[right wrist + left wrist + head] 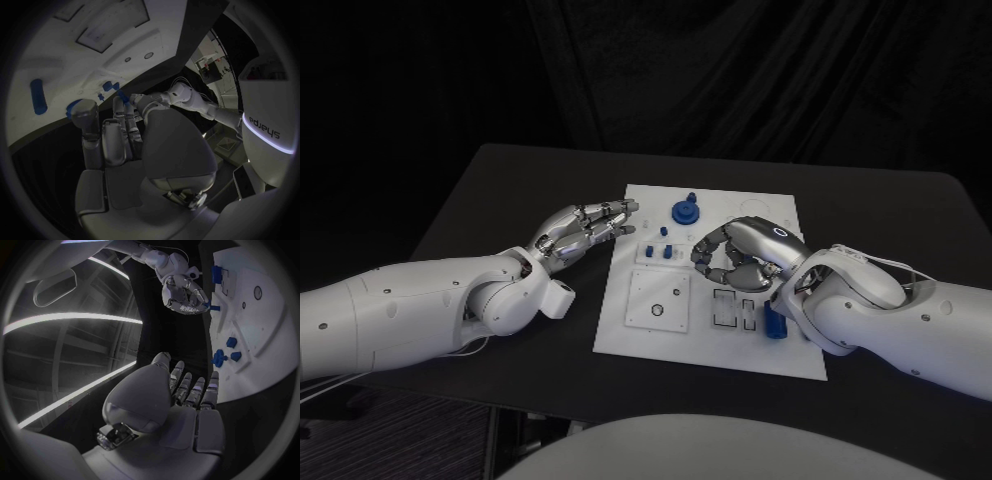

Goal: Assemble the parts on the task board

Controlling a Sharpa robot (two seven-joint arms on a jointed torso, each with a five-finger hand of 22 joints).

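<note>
The white task board (678, 340) lies in the middle of the table. A round blue knob (685, 211) stands near its far edge, with small blue pegs (661, 237) just in front of it. A long blue part (772, 322) lies at the board's right side. My right hand (740, 255) curls over the board's middle and pinches a small blue part (212, 306) at its fingertips. My left hand (589, 230) hovers at the board's left edge beside the pegs, fingers stretched out, holding nothing. The knob (219, 358) sits just beyond those fingers.
A square plate with a ring (658, 300) and rectangular slots (728, 306) take up the board's near half. Bare black table (488, 190) surrounds the board, with its edges close on the far and near sides.
</note>
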